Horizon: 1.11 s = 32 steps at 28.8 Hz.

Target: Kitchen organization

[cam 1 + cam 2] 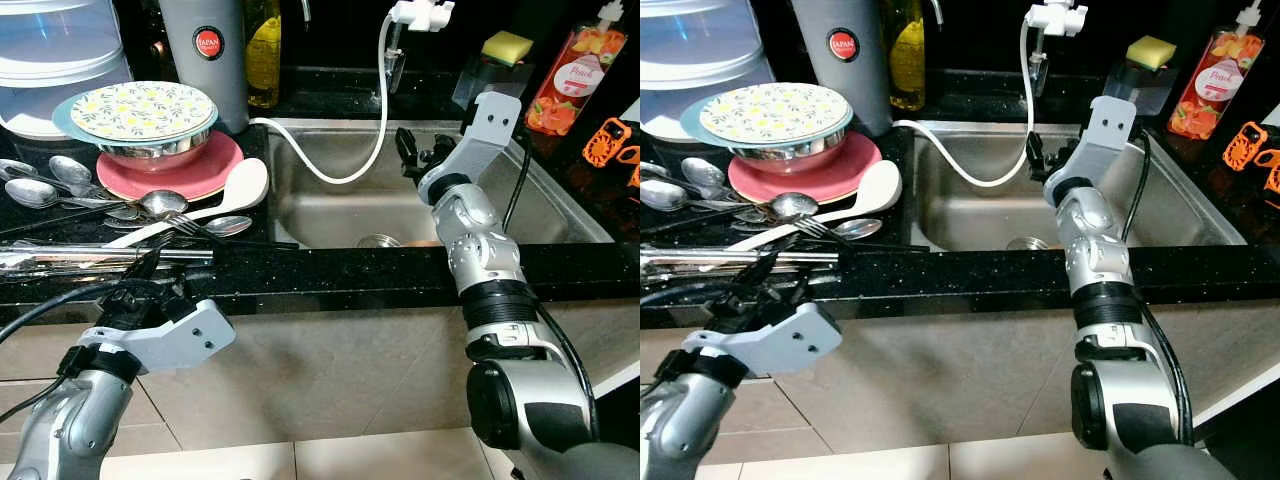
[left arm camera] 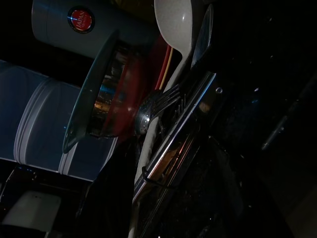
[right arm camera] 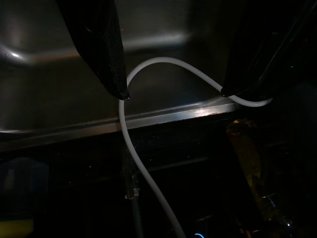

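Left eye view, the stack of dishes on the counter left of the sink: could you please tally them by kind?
Plates: 3, the floral plate on top, the teal plate under it and the pink plate at the bottom
Bowls: 1, the steel bowl between them
Total: 4

Left of the sink [image 1: 560,200], a grey canister [image 1: 205,60] bears a red "JAPAN" badge; right of it, a bottle [image 1: 577,80] reads "Peach".
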Motion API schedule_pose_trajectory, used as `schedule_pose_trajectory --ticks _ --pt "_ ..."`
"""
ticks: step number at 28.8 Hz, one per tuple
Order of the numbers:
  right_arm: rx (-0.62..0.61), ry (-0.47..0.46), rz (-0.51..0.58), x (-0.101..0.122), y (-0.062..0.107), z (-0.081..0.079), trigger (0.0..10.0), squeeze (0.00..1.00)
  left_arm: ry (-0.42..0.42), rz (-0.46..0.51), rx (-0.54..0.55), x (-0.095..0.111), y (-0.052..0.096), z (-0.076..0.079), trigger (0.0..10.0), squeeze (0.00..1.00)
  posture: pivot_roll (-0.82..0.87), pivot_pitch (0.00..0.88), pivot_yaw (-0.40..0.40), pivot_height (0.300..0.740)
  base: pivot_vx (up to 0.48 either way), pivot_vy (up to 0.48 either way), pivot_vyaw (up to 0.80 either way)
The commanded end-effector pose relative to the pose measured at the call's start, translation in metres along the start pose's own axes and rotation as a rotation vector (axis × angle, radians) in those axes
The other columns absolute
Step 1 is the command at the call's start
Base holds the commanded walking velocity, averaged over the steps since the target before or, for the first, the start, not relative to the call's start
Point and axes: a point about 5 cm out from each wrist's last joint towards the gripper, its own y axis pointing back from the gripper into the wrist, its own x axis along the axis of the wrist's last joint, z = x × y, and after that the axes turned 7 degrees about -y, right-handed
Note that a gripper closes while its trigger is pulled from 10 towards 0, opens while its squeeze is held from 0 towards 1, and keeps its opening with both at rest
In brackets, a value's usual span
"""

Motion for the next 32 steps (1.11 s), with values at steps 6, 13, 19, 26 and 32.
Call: schedule_pose_trajectory --ticks 6,13,19,26,32 --pt "-0.015 0.008 -0.034 -0.007 0.002 0.005 10.0 0.0 -0.009 -0.135 0.006 -0.018 0.004 0.0 10.0 0.0 0.23 0.011 -0.074 0.74 0.0 0.0 0.0" --pt "-0.017 0.009 -0.036 -0.008 0.002 0.006 10.0 0.0 0.037 -0.209 0.071 -0.025 0.006 -0.008 10.0 0.0 0.23 0.016 -0.077 0.74 0.0 0.0 0.0" --pt "-0.015 0.006 -0.04 -0.009 0.002 0.004 10.0 0.0 0.06 -0.233 0.09 -0.029 0.001 -0.014 10.0 0.0 0.23 0.018 -0.078 0.74 0.0 0.0 0.0" --pt "-0.025 0.004 -0.036 -0.008 0.003 0.007 10.0 0.0 0.058 -0.285 0.12 -0.035 0.004 -0.018 10.0 0.0 0.23 0.02 -0.07 0.74 0.0 0.0 0.0" --pt "-0.025 0.002 -0.038 -0.01 0.003 0.006 10.0 0.0 0.034 -0.306 0.136 -0.045 -0.002 -0.027 10.0 0.0 0.23 0.016 -0.072 0.74 0.0 0.0 0.0"
